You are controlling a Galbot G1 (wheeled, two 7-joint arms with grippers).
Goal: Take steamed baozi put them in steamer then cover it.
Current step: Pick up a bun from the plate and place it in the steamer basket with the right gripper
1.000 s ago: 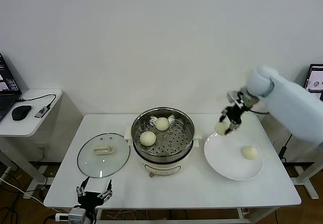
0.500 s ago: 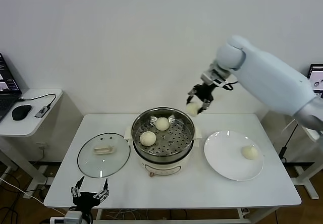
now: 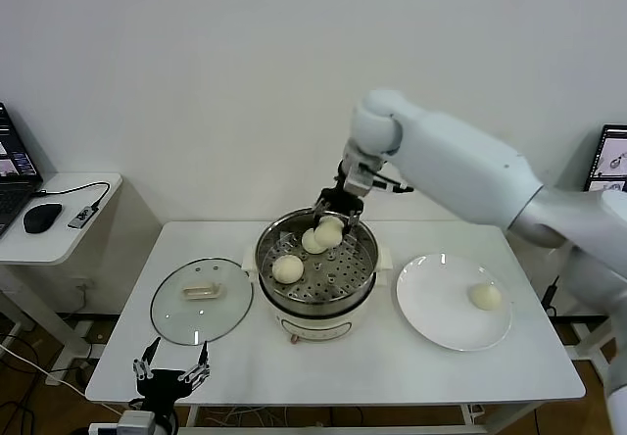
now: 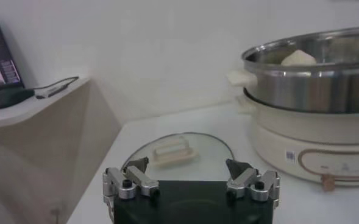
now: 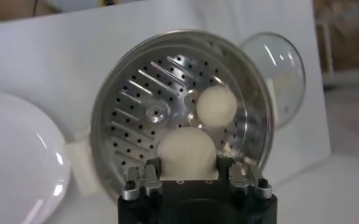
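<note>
The steamer (image 3: 323, 310) stands mid-table with two baozi on its perforated tray, one at the front left (image 3: 287, 268) and one at the back (image 3: 312, 243). My right gripper (image 3: 331, 225) hangs just over the tray's back, shut on a third baozi (image 3: 330, 231). The right wrist view shows that baozi (image 5: 186, 152) squeezed between the fingers above the tray, with one loose baozi (image 5: 216, 106) beyond it. Another baozi (image 3: 485, 296) lies on the white plate (image 3: 436, 308). The glass cover (image 3: 201, 300) lies flat to the steamer's left. My left gripper (image 3: 171, 371) waits open above the table's front edge.
In the left wrist view the open left gripper (image 4: 187, 165) faces the cover (image 4: 173, 152), with the steamer (image 4: 313, 91) beyond. A side desk (image 3: 59, 219) with a mouse and laptop stands at the far left. A monitor (image 3: 609, 161) shows at the right edge.
My right arm has carried the baozi from above the plate leftwards to just over the steamer's tray. The left gripper has barely shifted.
</note>
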